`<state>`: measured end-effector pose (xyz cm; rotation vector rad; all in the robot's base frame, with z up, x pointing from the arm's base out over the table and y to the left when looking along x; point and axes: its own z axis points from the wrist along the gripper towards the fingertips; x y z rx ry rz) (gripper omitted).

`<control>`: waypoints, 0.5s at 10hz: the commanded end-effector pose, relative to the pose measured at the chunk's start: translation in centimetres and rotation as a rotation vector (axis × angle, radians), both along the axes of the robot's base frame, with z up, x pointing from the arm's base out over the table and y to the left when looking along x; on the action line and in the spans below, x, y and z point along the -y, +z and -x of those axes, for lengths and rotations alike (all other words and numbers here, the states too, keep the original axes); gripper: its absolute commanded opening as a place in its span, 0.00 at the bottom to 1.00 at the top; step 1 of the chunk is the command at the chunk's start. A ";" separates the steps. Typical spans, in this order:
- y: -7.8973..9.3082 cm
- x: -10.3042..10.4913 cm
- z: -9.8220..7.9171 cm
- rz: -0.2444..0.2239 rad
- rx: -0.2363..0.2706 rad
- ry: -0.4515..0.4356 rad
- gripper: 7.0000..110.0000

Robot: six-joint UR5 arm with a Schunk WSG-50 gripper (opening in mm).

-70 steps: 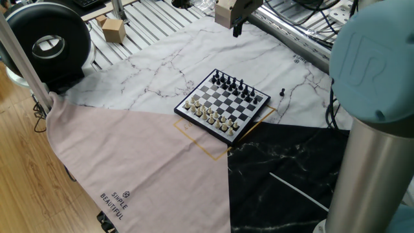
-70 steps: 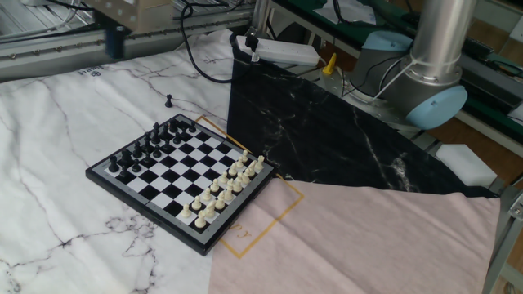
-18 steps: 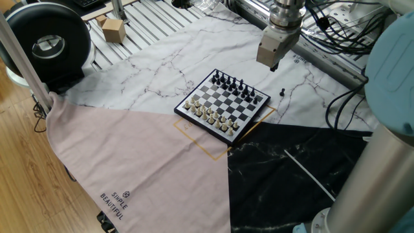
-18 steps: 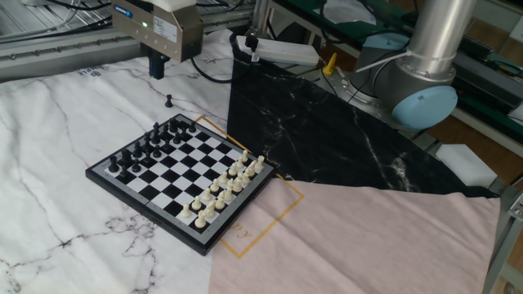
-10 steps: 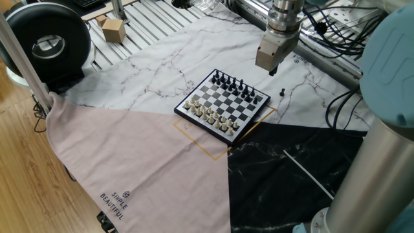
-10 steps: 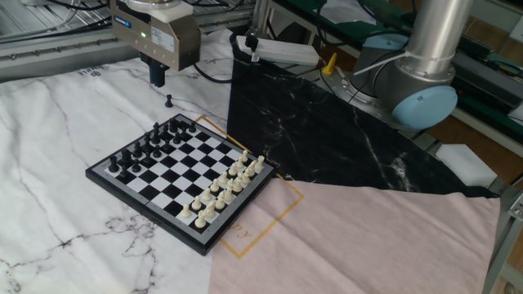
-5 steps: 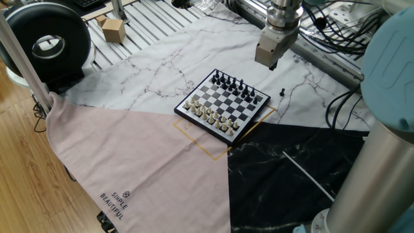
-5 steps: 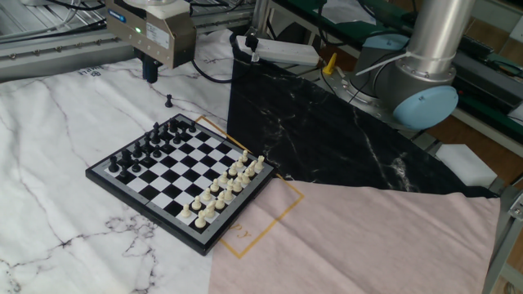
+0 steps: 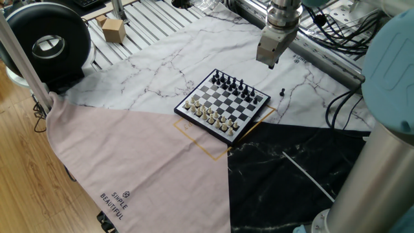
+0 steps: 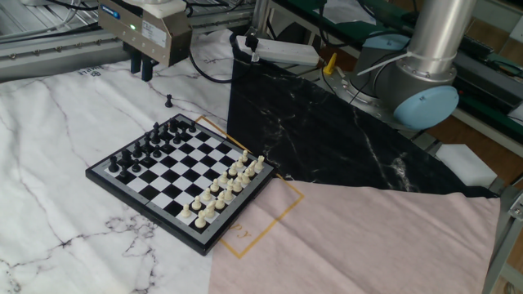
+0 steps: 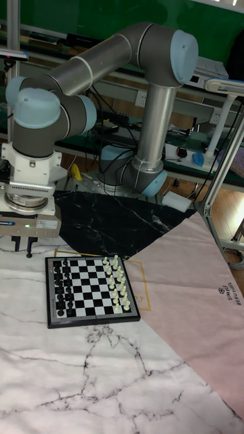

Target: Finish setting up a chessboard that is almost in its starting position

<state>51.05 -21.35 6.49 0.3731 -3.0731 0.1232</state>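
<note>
below the hand [image 10: 140, 69] — the white marbled cloth, apart.

The arm rises from its base as a grey column, bends at a blue-capped elbow and runs back across to a stacked wrist that points straight down. The end effector [image 10: 141, 69] hangs vertically beneath the wrist, its boxy grey body showing a green light in the other fixed view. Its two short dark fingers [image 10: 148, 69] point downward, set a little apart, with nothing between them. In one fixed view the end effector [image 9: 270, 62] appears high and clear of the table [image 9: 155, 71].
</note>
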 end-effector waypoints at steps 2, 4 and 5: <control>-1.6 -1.4 -0.1 -0.076 -0.020 -0.018 0.15; -3.8 -1.1 -0.7 -0.067 -0.037 -0.016 0.15; -4.4 -0.6 -0.4 -0.053 -0.052 -0.016 0.15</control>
